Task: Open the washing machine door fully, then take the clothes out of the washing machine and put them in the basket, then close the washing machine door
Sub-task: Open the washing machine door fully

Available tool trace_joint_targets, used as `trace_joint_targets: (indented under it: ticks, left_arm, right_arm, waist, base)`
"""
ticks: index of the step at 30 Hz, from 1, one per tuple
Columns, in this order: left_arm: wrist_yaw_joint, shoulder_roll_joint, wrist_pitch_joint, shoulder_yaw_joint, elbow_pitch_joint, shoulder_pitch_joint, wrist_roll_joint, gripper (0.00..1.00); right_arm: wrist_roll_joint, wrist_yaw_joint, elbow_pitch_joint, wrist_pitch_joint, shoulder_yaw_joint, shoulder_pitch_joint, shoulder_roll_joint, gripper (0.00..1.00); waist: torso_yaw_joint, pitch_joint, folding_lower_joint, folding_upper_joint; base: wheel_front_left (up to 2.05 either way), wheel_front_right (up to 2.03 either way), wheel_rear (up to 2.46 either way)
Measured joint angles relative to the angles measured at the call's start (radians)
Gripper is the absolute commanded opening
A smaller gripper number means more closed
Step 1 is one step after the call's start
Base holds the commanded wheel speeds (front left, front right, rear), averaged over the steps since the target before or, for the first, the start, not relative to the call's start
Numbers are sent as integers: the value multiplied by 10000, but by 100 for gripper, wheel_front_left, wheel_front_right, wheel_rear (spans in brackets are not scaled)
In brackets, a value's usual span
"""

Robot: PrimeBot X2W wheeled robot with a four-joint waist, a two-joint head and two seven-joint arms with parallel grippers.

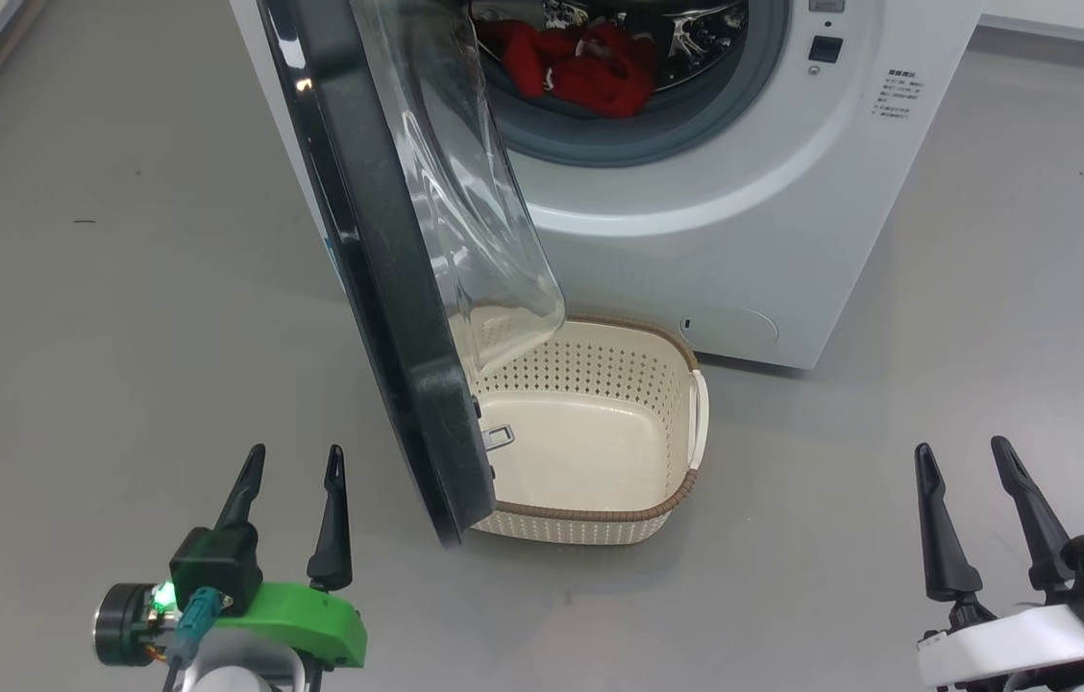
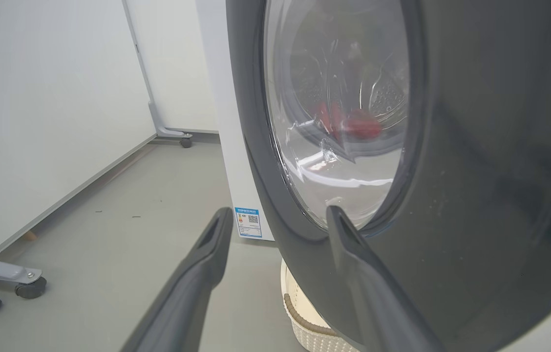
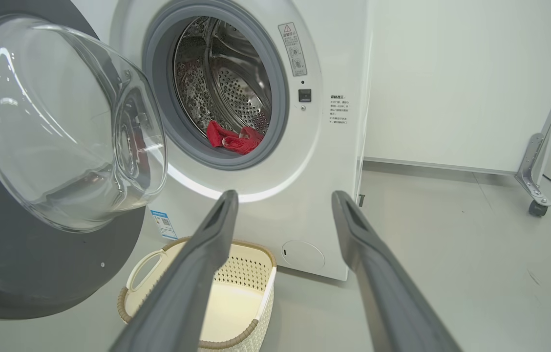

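Note:
The white washing machine (image 1: 715, 240) stands at the top of the head view. Its door (image 1: 388, 279) is swung out towards me, glass bowl (image 3: 65, 127) facing right. Red clothes (image 1: 590, 67) lie in the steel drum (image 3: 226, 93), also seen as clothes (image 3: 234, 139) in the right wrist view. The cream basket (image 1: 686, 370) sits empty on the floor in front of the machine, partly under the door. My left gripper (image 1: 297, 461) is open at the lower left, just left of the door's edge. My right gripper (image 1: 965, 452) is open at the lower right, holding nothing.
Grey floor (image 1: 984, 317) spreads to both sides of the machine. A white wall panel on castors (image 2: 180, 134) stands left of the machine, another wheeled frame leg (image 3: 537, 195) to its right. More castor feet (image 2: 21, 281) sit at the left wrist view's lower left.

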Motion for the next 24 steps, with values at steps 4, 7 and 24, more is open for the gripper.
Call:
trace_joint_targets:
  ticks: [4,7,24]
  left_arm:
    - [0,0,0,10,15,0,-2,100]
    - [0,0,0,13,35,0,-10,100]
    - [0,0,0,-25,90,0,-138,0]
  right_arm:
    - [-119,82,-15,0,-75,83,155,100]
    - [-226,173,-40,0,-115,83,257,100]
    - [-623,520,-73,0,-518,143,575,100]
  waist:
    - [0,11,0,0]
    - [-5,11,0,0]
    - [-52,28,0,0]
  base:
    - [0,0,0]
    - [0,0,0]
    - [0,0,0]
